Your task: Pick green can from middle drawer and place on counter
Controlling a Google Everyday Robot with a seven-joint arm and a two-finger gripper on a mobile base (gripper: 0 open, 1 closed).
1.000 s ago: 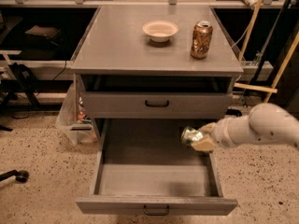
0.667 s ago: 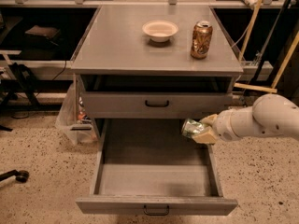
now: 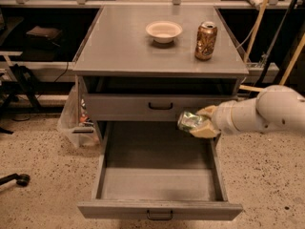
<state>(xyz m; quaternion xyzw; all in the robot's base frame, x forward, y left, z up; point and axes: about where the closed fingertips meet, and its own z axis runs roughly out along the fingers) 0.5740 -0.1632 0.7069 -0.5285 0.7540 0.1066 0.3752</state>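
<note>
My gripper (image 3: 199, 123) is shut on the green can (image 3: 190, 121), a small dented shiny green can, held on its side. It hangs above the right rear part of the open middle drawer (image 3: 159, 175), just in front of the shallower drawer front (image 3: 159, 106) above. The white arm (image 3: 259, 114) reaches in from the right. The drawer's inside shows nothing else in it. The counter (image 3: 124, 42) is the flat grey cabinet top above.
On the counter stand a pale bowl (image 3: 163, 31) at the back middle and a taller brown-gold can (image 3: 206, 40) at the right. A clear plastic bag (image 3: 71, 118) sits left of the cabinet. Shelving and poles stand behind and to the right.
My gripper with the green can has risen from the drawer's right side up toward the level of the upper drawer front. Nothing on the counter has moved.
</note>
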